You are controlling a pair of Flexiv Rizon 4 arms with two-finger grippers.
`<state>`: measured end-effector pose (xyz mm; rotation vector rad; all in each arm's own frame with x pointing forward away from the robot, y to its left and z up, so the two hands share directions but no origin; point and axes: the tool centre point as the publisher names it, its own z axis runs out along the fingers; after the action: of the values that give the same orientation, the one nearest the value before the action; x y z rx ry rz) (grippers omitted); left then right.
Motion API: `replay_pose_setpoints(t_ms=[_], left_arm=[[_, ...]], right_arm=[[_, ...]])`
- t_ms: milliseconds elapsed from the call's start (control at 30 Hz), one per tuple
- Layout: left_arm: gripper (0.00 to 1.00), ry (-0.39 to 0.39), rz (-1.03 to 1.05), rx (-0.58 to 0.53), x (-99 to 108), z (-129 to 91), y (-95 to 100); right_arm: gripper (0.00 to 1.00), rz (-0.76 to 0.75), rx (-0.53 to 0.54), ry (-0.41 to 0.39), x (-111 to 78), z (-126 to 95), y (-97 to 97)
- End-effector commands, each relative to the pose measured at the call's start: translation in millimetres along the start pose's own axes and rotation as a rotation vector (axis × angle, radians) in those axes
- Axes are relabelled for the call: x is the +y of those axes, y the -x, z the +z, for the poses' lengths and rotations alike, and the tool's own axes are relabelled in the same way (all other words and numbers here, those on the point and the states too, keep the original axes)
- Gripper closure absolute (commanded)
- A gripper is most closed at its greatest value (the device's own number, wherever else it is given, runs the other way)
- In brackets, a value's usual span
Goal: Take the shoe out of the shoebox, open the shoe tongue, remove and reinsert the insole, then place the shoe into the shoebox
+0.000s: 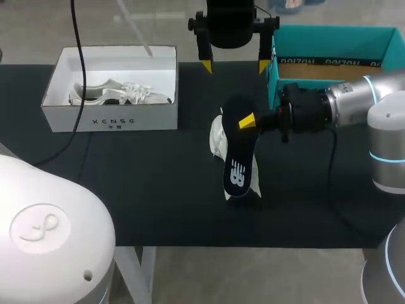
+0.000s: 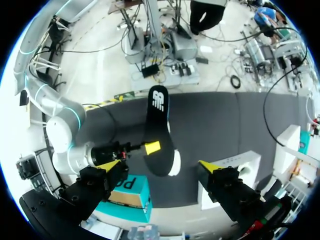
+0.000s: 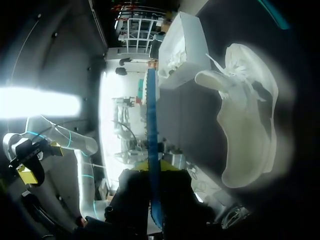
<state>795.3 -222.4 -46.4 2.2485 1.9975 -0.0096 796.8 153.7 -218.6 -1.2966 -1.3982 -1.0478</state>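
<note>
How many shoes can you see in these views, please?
2. One shoe lies on the black mat beneath the insole gripped by the right end effector; the other shoe sits inside the white box. More could be hidden in that box.

Silver right arm (image 1: pixel 357 95), blue light rings; black left hand (image 1: pixel 234 65) (yellow tips)

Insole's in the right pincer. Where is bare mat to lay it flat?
Widest bare mat: in front of the white shoebox, left of the shoe. A smaller patch: right of the shoe, in front of the right arm. Crowded: the middle, with the insole over the shoe, and the back gap beside the teal box, where the left pincer hangs open.
</note>
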Motion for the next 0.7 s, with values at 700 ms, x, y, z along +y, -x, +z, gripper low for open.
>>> replay_pose_setpoints(t_ms=[700], left_arm=[[0.00, 0.154, -0.031, -0.646, 3, -7, -43.6]], right_arm=[[1.00, -0.002, 0.050, 0.061, 4.7, -31, -11.7]])
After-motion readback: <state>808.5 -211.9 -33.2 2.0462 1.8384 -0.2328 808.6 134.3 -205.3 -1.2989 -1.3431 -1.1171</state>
